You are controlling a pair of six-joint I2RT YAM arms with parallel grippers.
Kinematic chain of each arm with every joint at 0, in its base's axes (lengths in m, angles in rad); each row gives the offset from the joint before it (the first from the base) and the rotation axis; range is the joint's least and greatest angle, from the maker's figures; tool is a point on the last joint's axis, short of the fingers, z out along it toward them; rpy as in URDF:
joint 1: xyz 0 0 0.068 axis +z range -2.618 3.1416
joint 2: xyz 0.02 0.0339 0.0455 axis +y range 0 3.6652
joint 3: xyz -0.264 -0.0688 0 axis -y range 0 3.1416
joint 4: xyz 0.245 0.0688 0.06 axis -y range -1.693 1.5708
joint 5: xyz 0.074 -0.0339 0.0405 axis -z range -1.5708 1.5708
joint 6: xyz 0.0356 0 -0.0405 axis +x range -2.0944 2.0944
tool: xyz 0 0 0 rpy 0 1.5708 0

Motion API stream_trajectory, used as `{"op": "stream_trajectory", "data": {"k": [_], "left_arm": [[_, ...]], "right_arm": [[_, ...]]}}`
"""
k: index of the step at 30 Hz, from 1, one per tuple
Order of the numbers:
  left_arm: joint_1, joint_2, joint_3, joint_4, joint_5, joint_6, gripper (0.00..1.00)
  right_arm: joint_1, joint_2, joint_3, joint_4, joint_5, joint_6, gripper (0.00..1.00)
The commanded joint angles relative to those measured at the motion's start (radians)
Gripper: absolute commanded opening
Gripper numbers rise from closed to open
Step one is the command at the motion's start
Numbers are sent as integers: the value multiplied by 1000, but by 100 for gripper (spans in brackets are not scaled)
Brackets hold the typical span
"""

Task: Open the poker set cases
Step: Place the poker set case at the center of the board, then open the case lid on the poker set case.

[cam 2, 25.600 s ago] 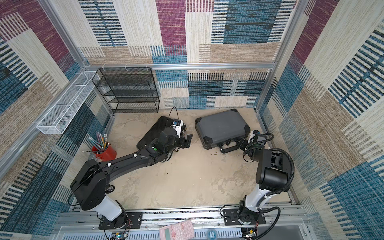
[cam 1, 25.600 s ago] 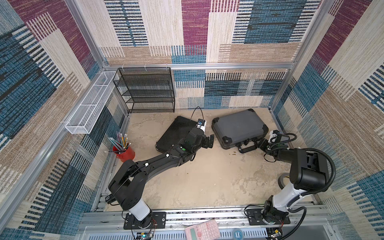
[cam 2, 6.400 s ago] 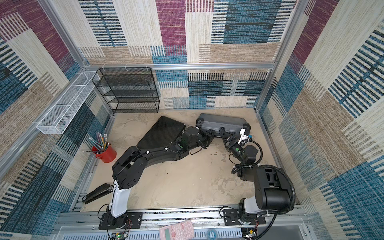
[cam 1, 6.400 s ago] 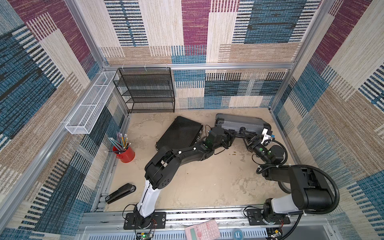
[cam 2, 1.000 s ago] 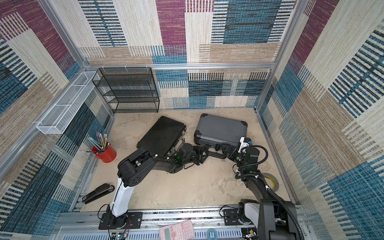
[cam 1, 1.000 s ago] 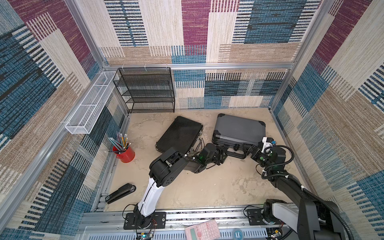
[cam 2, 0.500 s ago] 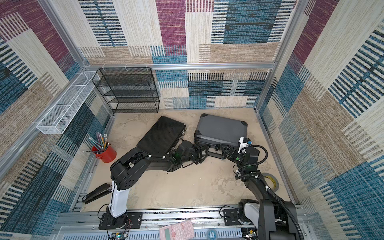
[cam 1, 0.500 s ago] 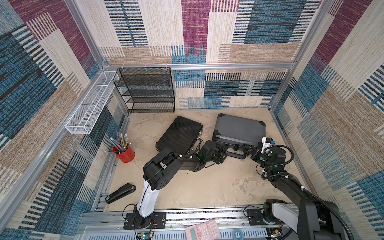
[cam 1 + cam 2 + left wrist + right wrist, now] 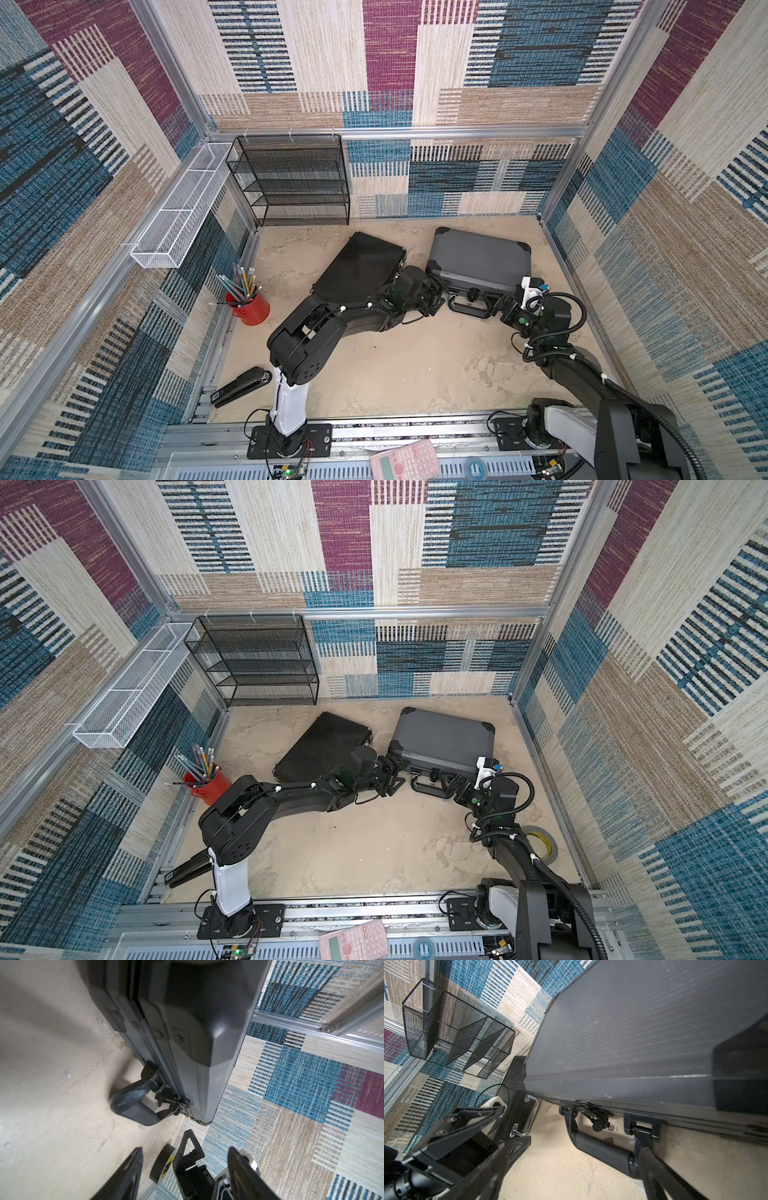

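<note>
The grey poker set case (image 9: 478,257) (image 9: 444,737) lies flat and closed at the back right, its chunky handle (image 9: 467,309) (image 9: 602,1151) resting on the floor. Left of it lies the slim black case (image 9: 359,270) (image 9: 324,746), also closed, with its silver handle (image 9: 529,1115) towards the grey one. My left gripper (image 9: 440,295) (image 9: 185,1149) stands open by the grey case's near left corner (image 9: 207,1047), nothing between its fingers. My right gripper (image 9: 496,307) (image 9: 584,1145) is open low at the handle's right end, one finger (image 9: 652,1167) against it. A black latch (image 9: 593,1113) sits beside the handle.
A black wire shelf rack (image 9: 291,178) stands at the back wall and a white wire basket (image 9: 178,208) hangs on the left wall. A red pencil cup (image 9: 249,307) and a stapler (image 9: 241,386) are at the left, a tape roll (image 9: 540,841) at the right, and a pink calculator (image 9: 405,461) lies in front.
My left gripper's fingers have partly closed and it has edged closer to the grey case's corner. The right arm has moved and the grey case has turned; the black case has stayed put.
</note>
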Motion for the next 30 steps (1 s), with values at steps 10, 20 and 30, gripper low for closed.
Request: {"op": "stream_trajectory", "data": {"k": [10, 20, 30], "left_arm": [[31, -113, 101, -295, -129, 422, 80], [54, -131, 205, -467, -199, 706, 90], [63, 16, 430, -663, -175, 1008, 95]], "right_arm": [[2, 16, -20, 124, -43, 9, 100], [25, 40, -30, 166, -38, 23, 100], [38, 43, -29, 177, -26, 17, 100]]}}
